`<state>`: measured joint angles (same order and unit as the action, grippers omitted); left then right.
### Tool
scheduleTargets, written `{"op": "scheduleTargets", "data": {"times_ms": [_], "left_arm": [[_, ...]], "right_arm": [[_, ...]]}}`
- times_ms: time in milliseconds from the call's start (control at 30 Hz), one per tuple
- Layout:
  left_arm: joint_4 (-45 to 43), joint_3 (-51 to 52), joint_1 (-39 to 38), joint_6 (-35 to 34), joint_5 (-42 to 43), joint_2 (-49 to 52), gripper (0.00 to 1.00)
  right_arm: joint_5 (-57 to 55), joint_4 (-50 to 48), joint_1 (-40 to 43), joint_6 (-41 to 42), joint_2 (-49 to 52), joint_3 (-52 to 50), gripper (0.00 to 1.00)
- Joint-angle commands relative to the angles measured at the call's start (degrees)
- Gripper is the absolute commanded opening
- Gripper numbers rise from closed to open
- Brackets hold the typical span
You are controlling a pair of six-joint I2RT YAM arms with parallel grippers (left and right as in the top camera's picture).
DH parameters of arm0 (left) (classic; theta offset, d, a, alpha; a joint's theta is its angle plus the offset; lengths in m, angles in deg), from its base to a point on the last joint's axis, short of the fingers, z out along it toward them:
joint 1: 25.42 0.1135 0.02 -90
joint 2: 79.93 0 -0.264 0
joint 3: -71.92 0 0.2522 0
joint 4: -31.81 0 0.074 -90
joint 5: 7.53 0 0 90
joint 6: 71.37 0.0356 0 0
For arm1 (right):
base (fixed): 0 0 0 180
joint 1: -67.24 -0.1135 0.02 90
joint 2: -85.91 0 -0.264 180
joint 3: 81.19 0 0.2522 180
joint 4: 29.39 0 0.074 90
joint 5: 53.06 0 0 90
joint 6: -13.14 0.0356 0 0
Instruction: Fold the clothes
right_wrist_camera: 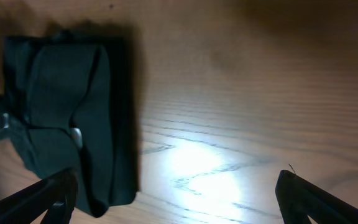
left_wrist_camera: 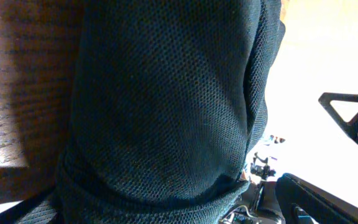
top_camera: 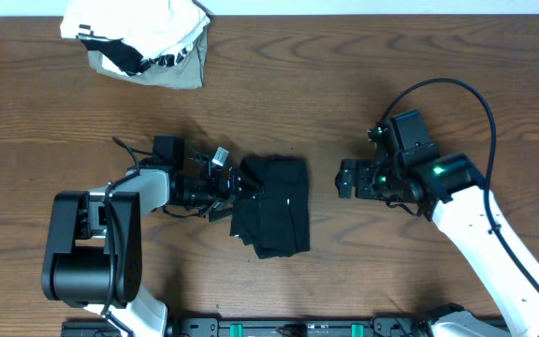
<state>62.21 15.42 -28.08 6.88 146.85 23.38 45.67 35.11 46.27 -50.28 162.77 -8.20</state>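
Status: black garment (top_camera: 271, 206) sits about mid-bench, a bit toward the near edge; it's a compact multi-layer rectangle, small white mark showing on top; the corner toward the L arm and the near edge looks ragged, w/ a loose flap sticking out.

L fingers (left_wrist_camera: 319, 202) are spread wide, right at the garment's L edge; wrist cam is mostly filled w/ black mesh fabric; fabric is touching or just beside them, can't tell which; no clamp visible.

R fingers (right_wrist_camera: 42, 199) also wide apart, nothing but bare bench (right_wrist_camera: 241, 93) between them; they hang off the garment's R edge, clear of it.

White-grey bundle (top_camera: 138, 42) is off at the far L corner, not part of this job.

Read: folding looks mostly done, we're at the tidy/final-fold stage, 2 arms free.

Nxt move IMO: either tuck that loose flap or do 1 more fold; needs L to pinch only the top layer at the edge, R to pin the opposite edge so the stack doesn't slide; if L backs out instead, lift first so it doesn't drag layers open.
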Motion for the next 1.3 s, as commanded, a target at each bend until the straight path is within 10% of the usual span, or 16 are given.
{"op": "scheduleTargets", "data": {"times_ms": [0,133,300,667,1267], "left_arm": [[0.6,2.2,-0.3,1.0,-10.8,3.8,1.00],[0.8,2.2,-0.3,1.0,-10.9,3.8,1.00],[0.6,2.2,-0.3,1.0,-10.8,3.8,0.98],[0.6,2.2,-0.3,1.0,-10.8,3.8,0.91],[-1.3,2.2,-4.7,-1.8,-10.8,3.8,0.91]], "right_arm": [[1.9,0.2,-0.9,7.8,2.8,-2.3,0.99],[-1.0,-2.4,-0.8,14.8,7.0,-7.4,0.91],[0.3,-8.5,-1.7,14.2,12.9,-11.1,0.32],[0.0,-15.6,-7.6,13.8,16.1,-11.1,0.06],[6.5,-25.5,-12.8,16.7,25.6,-10.9,0.04]]}}
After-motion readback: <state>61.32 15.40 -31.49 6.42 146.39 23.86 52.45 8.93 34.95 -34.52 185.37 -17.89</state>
